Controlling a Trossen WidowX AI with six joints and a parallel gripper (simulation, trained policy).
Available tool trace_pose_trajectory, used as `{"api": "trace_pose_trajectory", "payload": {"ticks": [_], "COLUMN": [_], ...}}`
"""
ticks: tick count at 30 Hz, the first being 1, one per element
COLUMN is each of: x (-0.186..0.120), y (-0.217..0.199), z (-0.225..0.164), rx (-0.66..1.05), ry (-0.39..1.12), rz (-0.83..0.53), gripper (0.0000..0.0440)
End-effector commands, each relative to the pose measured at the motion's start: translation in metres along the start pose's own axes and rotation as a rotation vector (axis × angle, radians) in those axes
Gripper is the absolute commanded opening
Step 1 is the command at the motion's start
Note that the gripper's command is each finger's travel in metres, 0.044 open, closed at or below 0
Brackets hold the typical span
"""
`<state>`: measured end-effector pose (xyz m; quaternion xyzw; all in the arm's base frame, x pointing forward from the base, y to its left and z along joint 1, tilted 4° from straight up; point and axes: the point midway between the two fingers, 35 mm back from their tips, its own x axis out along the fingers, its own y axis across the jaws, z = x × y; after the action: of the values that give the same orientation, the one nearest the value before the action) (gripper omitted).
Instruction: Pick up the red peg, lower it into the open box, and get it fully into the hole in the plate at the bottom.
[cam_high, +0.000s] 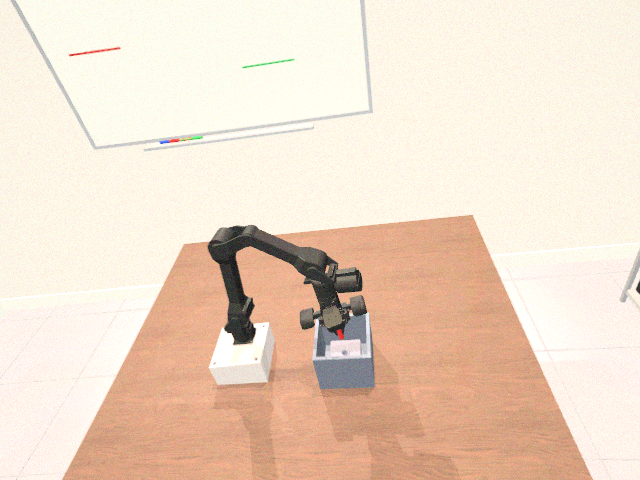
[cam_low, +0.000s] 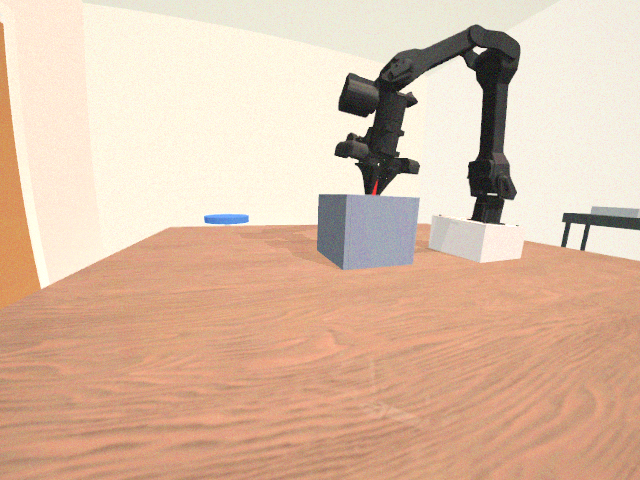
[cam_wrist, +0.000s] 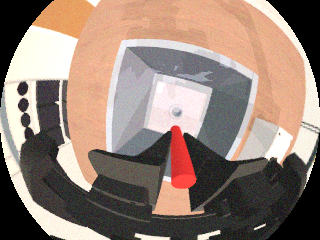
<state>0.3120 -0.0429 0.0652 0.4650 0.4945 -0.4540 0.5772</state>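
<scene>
My gripper (cam_high: 338, 331) (cam_low: 374, 192) (cam_wrist: 176, 135) is shut on the red peg (cam_high: 340, 334) (cam_low: 375, 187) (cam_wrist: 183, 162), with its fingertips at about the height of the rim of the open box. The peg sticks out beyond the fingertips, tilted; its lower end is hidden by the box wall in the exterior view. The blue-grey box (cam_high: 343, 373) (cam_low: 380, 232) (cam_wrist: 229, 107) stands open on the table. The pale plate (cam_high: 337, 345) (cam_wrist: 163, 102) lies at its bottom. The round hole (cam_high: 345, 352) (cam_wrist: 175, 111) shows empty, just ahead of the peg's tip in the wrist view.
The white base block (cam_high: 240, 373) (cam_low: 460, 240) of the arm stands beside the box on the wooden table (cam_high: 444, 330) (cam_low: 206, 335) (cam_wrist: 92, 100). The box walls rise around the plate. A blue disc-shaped object (cam_low: 226, 219) shows beyond the table's far edge.
</scene>
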Motion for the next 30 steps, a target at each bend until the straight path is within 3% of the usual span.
{"api": "trace_pose_trajectory", "payload": {"ticks": [1, 16, 19, 24, 30], "x": [0.008, 0.041, 0.046, 0.054, 0.054], "y": [0.001, 0.000, 0.000, -0.001, -0.001], "z": [0.004, 0.011, 0.012, 0.012, 0.002], "rx": [-0.006, -0.049, -0.060, -0.079, -0.074], "ry": [0.010, 0.025, 0.024, 0.029, 0.095], "rz": [0.000, -0.021, -0.034, -0.057, -0.066], "gripper": [0.0000, 0.0000, 0.0021, 0.0099, 0.0097]}}
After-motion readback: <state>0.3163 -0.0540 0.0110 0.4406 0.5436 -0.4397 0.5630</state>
